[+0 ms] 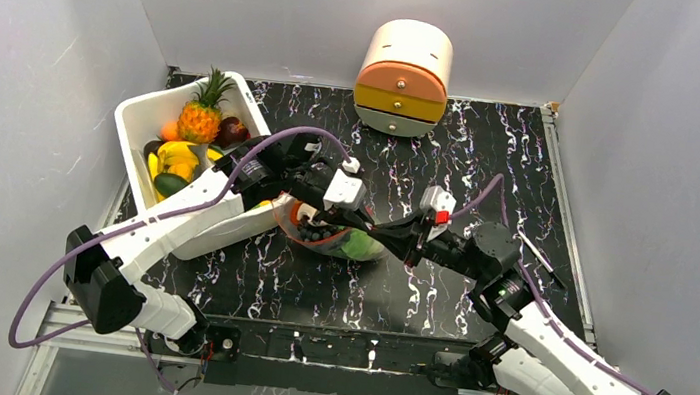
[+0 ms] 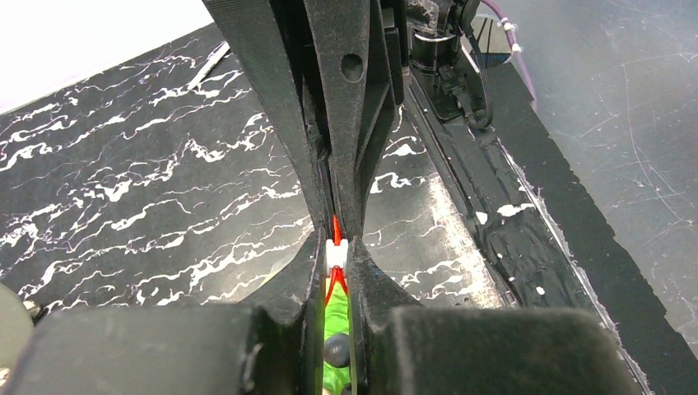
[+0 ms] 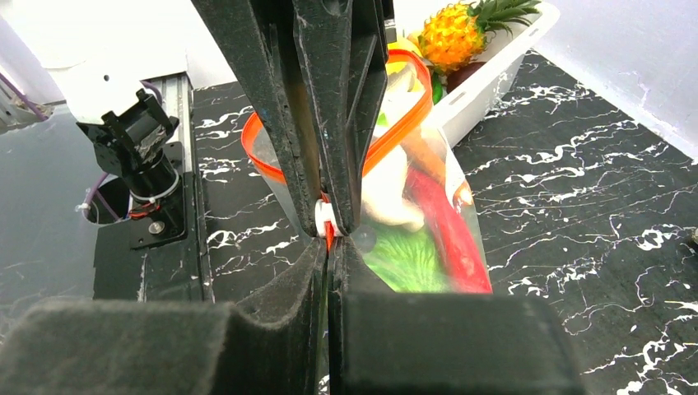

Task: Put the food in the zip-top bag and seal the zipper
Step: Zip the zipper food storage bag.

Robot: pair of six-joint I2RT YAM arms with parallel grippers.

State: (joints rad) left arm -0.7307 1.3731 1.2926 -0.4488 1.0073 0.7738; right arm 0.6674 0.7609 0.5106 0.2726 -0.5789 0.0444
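Leftmost on the black marbled table (image 1: 490, 174) sits a white tub (image 1: 140, 109) holding a pineapple (image 1: 200, 119) and other toy produce that plays no part here. Just beside the tub's right wall, near the middle of the table, stands the zip-top bag (image 3: 284, 193). The left arm reaches across the tub's near corner to it.

The left gripper (image 2: 336, 251) is pressed almost fully together. Its wrist view shows only a sliver of gap between the fingers, filled by the red-orange zipper (image 3: 247, 136) and a small white tab on it. Green from inside the bag shows just below the pinch.

The bag's mouth is not sealed: past the pinched spot the zipper strip bows out into a wide open loop. The food lies inside, with a pale green-and-white cabbage (image 3: 403, 263) low down and a slim red chilli (image 3: 449, 234) slanting along the right side. Other pale and orange pieces sit above them, too jumbled to name.

The right gripper (image 3: 329, 243) comes in from the opposite side and meets the left one nearly tip to tip. Its fingers are clamped flat on the same stretch of zipper at the white tab, with no gap visible.

Well behind, at the far edge, stands a small round drawer unit (image 1: 403, 78).
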